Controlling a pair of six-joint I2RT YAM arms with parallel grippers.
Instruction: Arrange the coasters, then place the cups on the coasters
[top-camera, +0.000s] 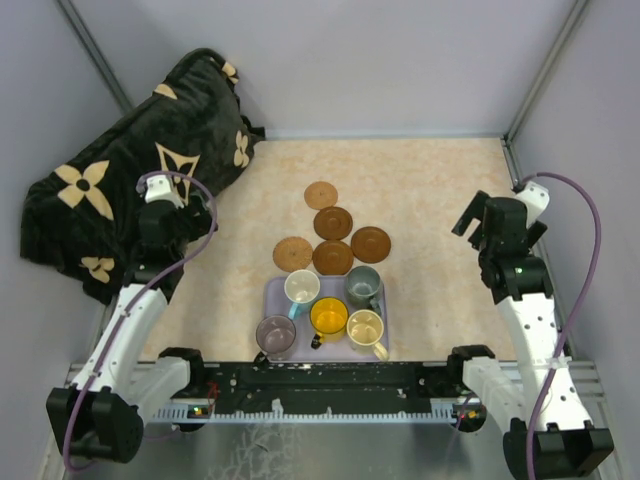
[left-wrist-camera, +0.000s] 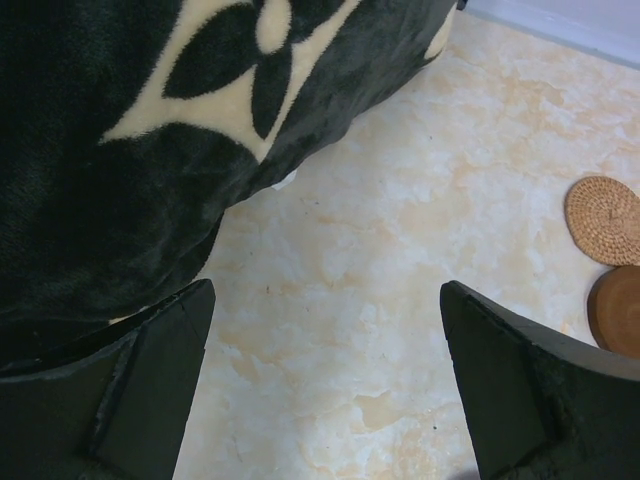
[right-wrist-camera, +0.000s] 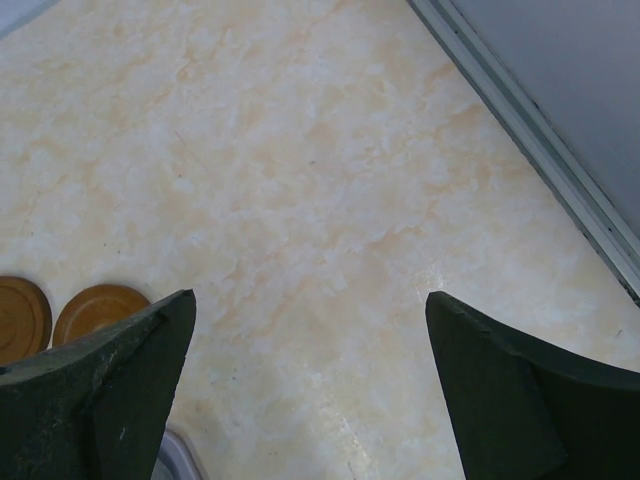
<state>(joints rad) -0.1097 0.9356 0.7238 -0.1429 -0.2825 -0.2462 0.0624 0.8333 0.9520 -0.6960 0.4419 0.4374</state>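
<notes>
Your table (top-camera: 440, 190) is a pale marbled top, walled at the far side and on both flanks. Its right half lies bare from the middle out to the metal rail (right-wrist-camera: 520, 110) at the foot of the right wall, which is your widest open room.

The black blanket (top-camera: 130, 180) with cream flowers fills the far-left corner and hangs over the left edge, so that side is tighter.

The lavender tray (top-camera: 274, 288) sits at the near edge, centred between the arm bases. It carries all five cups (top-camera: 328, 317): white and grey-green along its far side, yellow in the middle, purple-grey and cream nearest you.

The five coasters (top-camera: 333, 222) lie flat on the table in a tight cluster just beyond the tray's far rim, some of them edge to edge.

Your left gripper (left-wrist-camera: 325, 290) hovers beside the blanket's hem, spread wide with nothing between the fingers. Your right gripper (right-wrist-camera: 310, 300) hangs over bare table near the right wall, equally wide and empty. Both are well apart from the cluster.
</notes>
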